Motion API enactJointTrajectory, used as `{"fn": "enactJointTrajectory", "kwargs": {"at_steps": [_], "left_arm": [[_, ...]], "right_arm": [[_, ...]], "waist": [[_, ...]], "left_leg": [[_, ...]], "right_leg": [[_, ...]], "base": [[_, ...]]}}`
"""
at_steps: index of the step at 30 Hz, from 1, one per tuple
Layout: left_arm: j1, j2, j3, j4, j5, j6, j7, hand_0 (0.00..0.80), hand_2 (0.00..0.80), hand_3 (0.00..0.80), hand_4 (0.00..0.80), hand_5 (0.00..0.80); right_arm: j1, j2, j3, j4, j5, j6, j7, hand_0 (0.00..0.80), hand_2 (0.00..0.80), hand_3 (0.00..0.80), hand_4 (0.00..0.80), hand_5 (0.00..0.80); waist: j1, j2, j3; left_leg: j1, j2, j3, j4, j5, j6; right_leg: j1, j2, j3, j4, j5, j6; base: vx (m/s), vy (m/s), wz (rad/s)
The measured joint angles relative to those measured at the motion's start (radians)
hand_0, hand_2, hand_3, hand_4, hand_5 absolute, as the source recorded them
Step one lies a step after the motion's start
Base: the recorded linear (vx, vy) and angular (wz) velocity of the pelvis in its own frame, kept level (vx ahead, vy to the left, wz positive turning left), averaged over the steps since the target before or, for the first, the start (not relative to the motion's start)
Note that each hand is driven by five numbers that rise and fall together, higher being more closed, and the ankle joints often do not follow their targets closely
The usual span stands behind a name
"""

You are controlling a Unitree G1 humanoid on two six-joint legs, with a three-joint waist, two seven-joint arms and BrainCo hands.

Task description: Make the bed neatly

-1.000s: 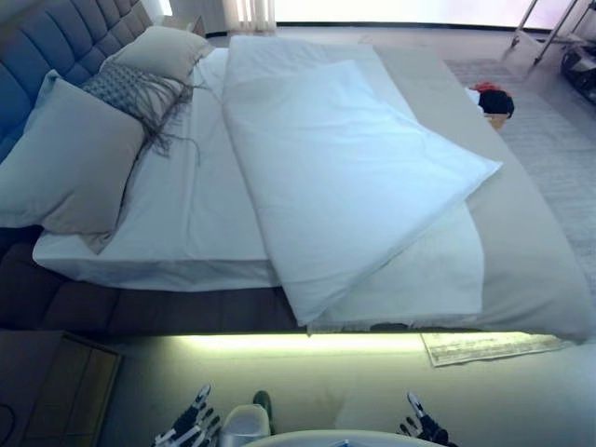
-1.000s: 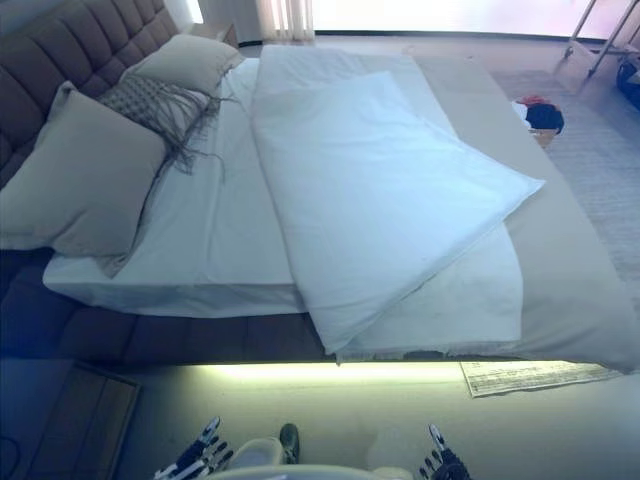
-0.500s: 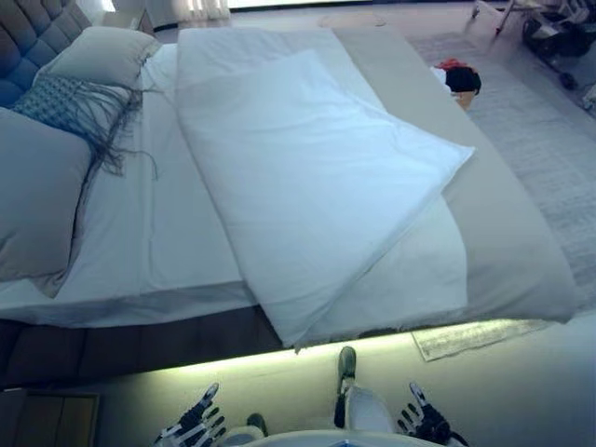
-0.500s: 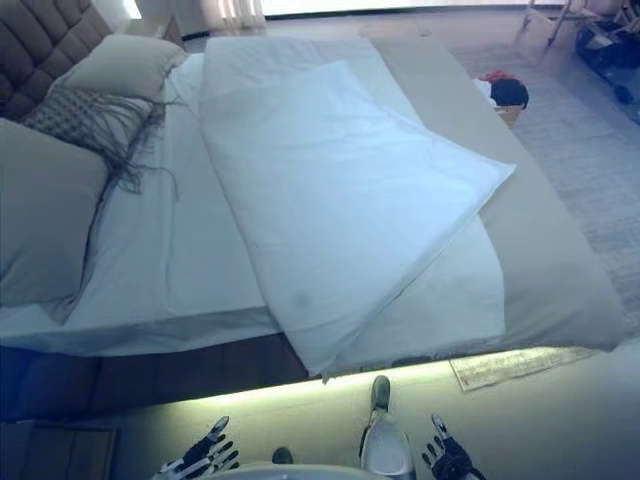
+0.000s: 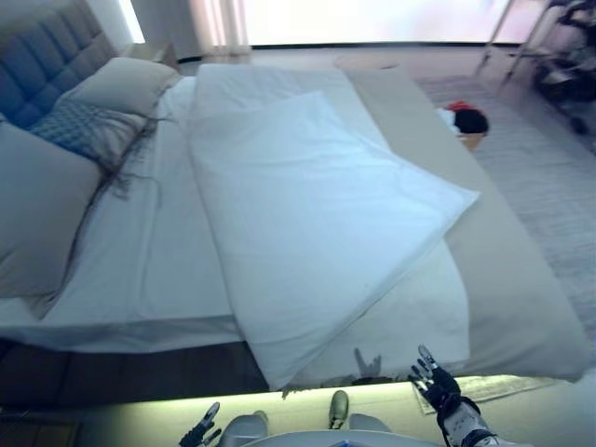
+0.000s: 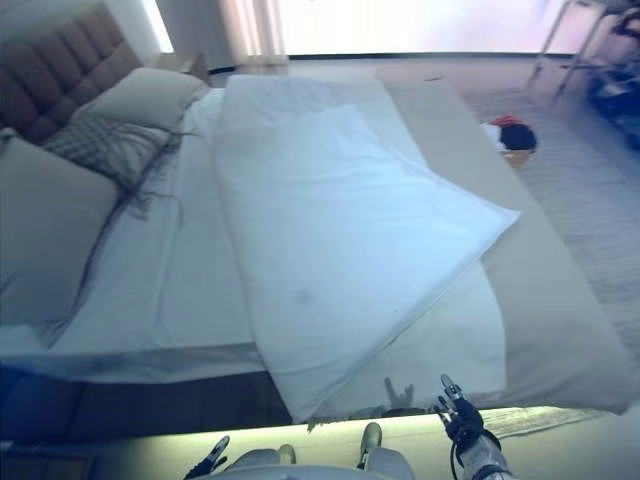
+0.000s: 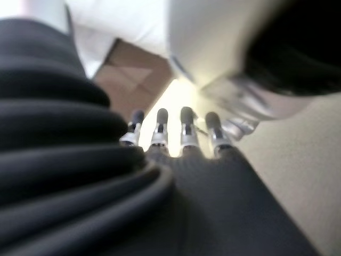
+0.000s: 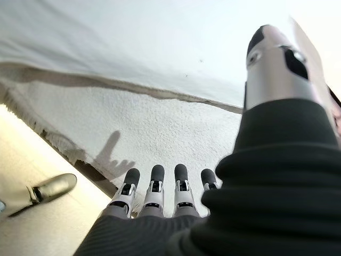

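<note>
- The right hand [image 5: 440, 391] is raised at the lower right of the frame, fingers straight and spread, holding nothing, just short of the bed's near edge; its shadow falls on the white blanket [image 5: 410, 321] hanging there.
- The left hand [image 5: 201, 432] shows low at the bottom edge, left of centre, fingers straight and empty, well apart from the bed.
- A lit strip glows along the floor under the bed frame, bottom of the frame.
- The white duvet [image 5: 307, 205] lies askew across the middle of the bed, folded over itself, one corner pointing right over the beige bedspread [image 5: 503, 279] and another hanging at the near edge.
- To its left the white sheet [image 5: 168, 251] lies bare.
- At the left edge sit a large grey pillow [image 5: 37, 214], a fringed patterned cushion [image 5: 84, 130] and another pillow [image 5: 126, 84] against the tufted headboard [image 5: 47, 60].
- At the upper right, a small basket [image 5: 466, 121] of dark and red things stands on a grey rug [image 5: 549, 177].
- Bright window light runs along the top.
</note>
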Motion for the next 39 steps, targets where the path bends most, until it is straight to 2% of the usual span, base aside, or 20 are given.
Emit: {"fn": "enactJointTrajectory", "kwargs": {"at_steps": [2,4,5,7,9,14,17,22,24,28,33,39], "left_arm": [[-0.021,0.021,0.000,-0.005,-0.001,-0.001,0.009,0.000,0.000,0.000,0.000,0.000],[-0.054,0.041,0.000,-0.015,-0.005,-0.005,0.017,0.000,0.000,0.000,0.000,0.000],[-0.059,0.042,0.001,-0.026,-0.013,-0.007,0.019,0.000,0.000,0.000,0.000,0.000],[-0.059,0.033,-0.015,-0.029,-0.013,-0.005,0.022,0.000,0.000,0.000,0.000,0.000],[-0.049,0.024,-0.016,-0.030,-0.013,-0.004,0.022,0.000,0.000,0.000,0.000,0.000],[-0.038,0.015,-0.037,-0.030,-0.013,-0.006,0.015,0.000,0.000,0.000,0.000,0.000],[-0.071,0.015,-0.049,-0.033,-0.013,-0.008,0.002,0.000,0.000,0.000,0.000,0.000],[-0.152,0.016,-0.106,-0.069,-0.068,-0.012,-0.026,0.000,0.000,0.000,0.000,0.000],[-0.186,0.016,-0.116,-0.082,-0.091,-0.016,-0.032,0.000,0.000,0.000,0.000,0.000],[-0.225,0.017,-0.127,-0.109,-0.149,-0.031,-0.034,0.000,0.000,0.000,0.000,0.000],[-0.230,0.020,-0.155,-0.120,-0.156,-0.028,-0.035,0.000,0.000,0.000,0.000,0.000],[-0.227,0.026,-0.157,-0.137,-0.197,-0.030,-0.054,0.000,0.000,0.000,0.000,0.000]], "right_arm": [[0.008,0.009,0.004,-0.001,0.026,-0.003,-0.009,0.000,0.000,0.000,0.000,0.000],[-0.008,0.011,0.007,-0.003,0.051,-0.025,-0.025,0.000,0.000,0.000,0.000,0.000],[-0.035,0.009,0.006,-0.005,0.066,-0.040,-0.033,0.000,0.000,0.000,0.000,0.000],[-0.089,-0.015,0.006,-0.031,0.114,-0.042,-0.038,0.000,0.000,0.000,0.000,0.000],[-0.134,-0.044,-0.002,-0.051,0.147,-0.042,-0.044,0.000,0.000,0.000,0.000,0.000],[-0.240,-0.117,-0.002,-0.049,0.151,-0.030,-0.146,0.000,0.000,0.000,0.000,0.000],[-0.318,-0.167,-0.002,-0.044,0.150,0.024,-0.211,0.000,0.000,0.000,0.000,0.000],[-0.508,-0.237,0.016,-0.033,0.150,0.078,-0.286,0.000,0.000,0.000,0.000,0.000],[-0.570,-0.261,0.046,-0.026,0.150,0.092,-0.306,0.000,0.000,0.000,0.000,0.000],[-0.671,-0.296,0.064,-0.020,0.150,0.114,-0.336,0.000,0.000,0.000,0.000,0.000],[-0.756,-0.347,0.081,-0.006,0.150,0.127,-0.356,0.000,0.000,0.000,0.000,0.000],[-0.799,-0.384,0.081,-0.006,0.143,0.138,-0.356,0.000,0.000,0.000,0.000,0.000]], "waist": [[0.002,-0.004,0.000],[0.008,-0.004,0.003],[0.008,0.011,0.019],[0.006,0.049,0.047],[0.009,0.068,0.054],[0.022,0.080,0.074],[0.034,0.079,0.121],[0.040,0.123,0.213],[0.061,0.135,0.247],[0.068,0.136,0.320],[0.078,0.137,0.366],[0.091,0.139,0.379]], "left_leg": [[-0.009,-0.006,-0.007,0.019,-0.001,-0.007],[-0.039,-0.006,-0.027,0.038,-0.004,-0.014],[-0.041,-0.001,-0.030,0.039,-0.003,-0.017],[-0.041,0.012,-0.032,0.037,-0.001,-0.032],[-0.055,0.022,-0.033,0.034,0.003,-0.039],[-0.105,0.032,-0.052,0.053,0.008,-0.047],[-0.149,0.029,-0.062,0.075,0.010,-0.045],[-0.263,0.018,-0.087,0.109,0.028,-0.035],[-0.295,0.018,-0.089,0.114,0.035,-0.035],[-0.359,0.014,-0.098,0.144,0.039,-0.034],[-0.417,0.004,-0.103,0.152,0.051,-0.028],[-0.463,0.002,-0.100,0.145,0.069,-0.027]], "right_leg": [[0.019,-0.039,0.030,0.010,-0.022,0.035],[0.033,-0.045,0.022,-0.027,-0.027,0.063],[0.037,-0.040,0.022,-0.037,-0.025,0.066],[0.046,-0.024,0.021,-0.059,-0.016,0.057],[0.047,-0.010,0.018,-0.088,-0.005,0.050],[0.015,-0.003,-0.004,-0.085,-0.007,0.046],[-0.020,-0.008,-0.008,-0.077,0.004,0.039],[-0.116,-0.016,-0.022,-0.054,0.026,0.034],[-0.156,-0.019,-0.026,-0.032,0.024,0.031],[-0.230,-0.028,-0.028,0.035,0.005,0.023],[-0.308,-0.046,-0.025,0.090,-0.008,0.021],[-0.376,-0.054,-0.014,0.124,-0.013,0.017]], "base": [[-0.019,-0.120,0.13],[-0.026,-0.105,0.26],[-0.041,-0.089,0.11],[-0.031,-0.069,-0.02],[-0.005,-0.016,-0.01],[-0.028,-0.029,0.09],[-0.067,-0.029,0.09],[-0.147,-0.031,0.10],[-0.091,-0.038,0.05],[-0.042,-0.042,0.06],[-0.014,-0.010,0.02],[0.000,0.000,0.00]]}}
